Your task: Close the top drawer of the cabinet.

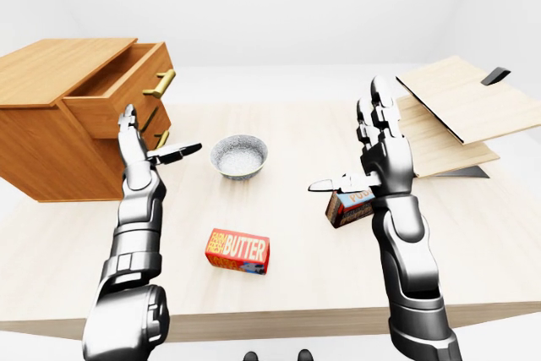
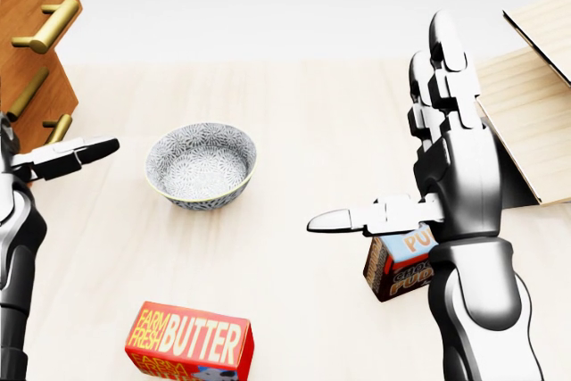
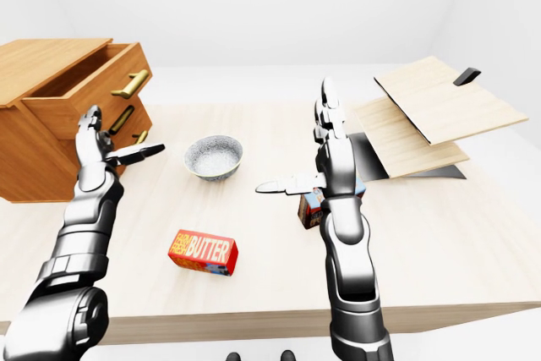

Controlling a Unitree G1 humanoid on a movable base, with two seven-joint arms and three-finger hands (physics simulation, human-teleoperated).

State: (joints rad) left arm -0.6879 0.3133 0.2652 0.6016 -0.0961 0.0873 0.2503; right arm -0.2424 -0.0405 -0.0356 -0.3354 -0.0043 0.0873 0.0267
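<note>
The wooden cabinet [image 1: 51,116] stands at the left of the table. Its top drawer [image 1: 127,82] is pulled out and has a brass handle [image 1: 160,84]. My left hand [image 1: 139,145] is open, fingers upright and thumb out to the right, just below and before the drawer's face, apart from it. In the head view only its thumb [image 2: 67,158] and part of the wrist and forearm show at the left edge, under the handle [image 2: 43,27]. My right hand [image 1: 372,154] is raised open over the middle right of the table, holding nothing.
A patterned bowl [image 1: 239,155] sits between my hands. A red butter box [image 1: 238,251] lies nearer the table's near edge. A pudding box [image 1: 348,207] stands behind my right forearm. Light wooden boards [image 1: 456,107] lean at the right.
</note>
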